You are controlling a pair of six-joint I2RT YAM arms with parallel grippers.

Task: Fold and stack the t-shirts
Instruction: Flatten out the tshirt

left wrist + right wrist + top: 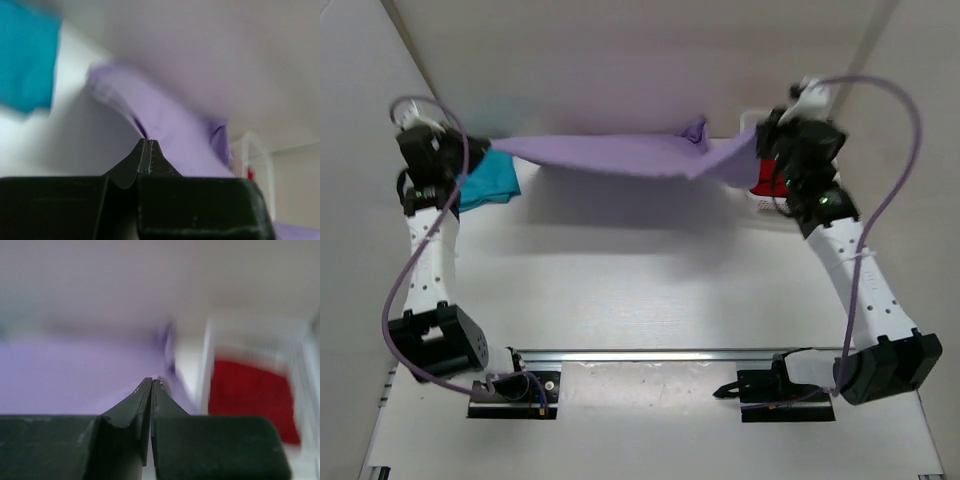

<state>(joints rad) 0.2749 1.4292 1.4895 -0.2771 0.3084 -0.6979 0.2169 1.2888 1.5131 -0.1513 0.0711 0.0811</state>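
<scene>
Nearest the arm bases, bare table (640,300) lay in front of the lavender t-shirt (620,155), stretched in the air between both arms. The left gripper (470,150) and right gripper (765,150) were each pinched tight on an end of it. Lowering evenly and keeping it taut should prevent wrinkles. Beyond its left end lay the teal t-shirt (490,185); the red t-shirt (767,182), in the basket (760,205), was mostly hidden.
</scene>
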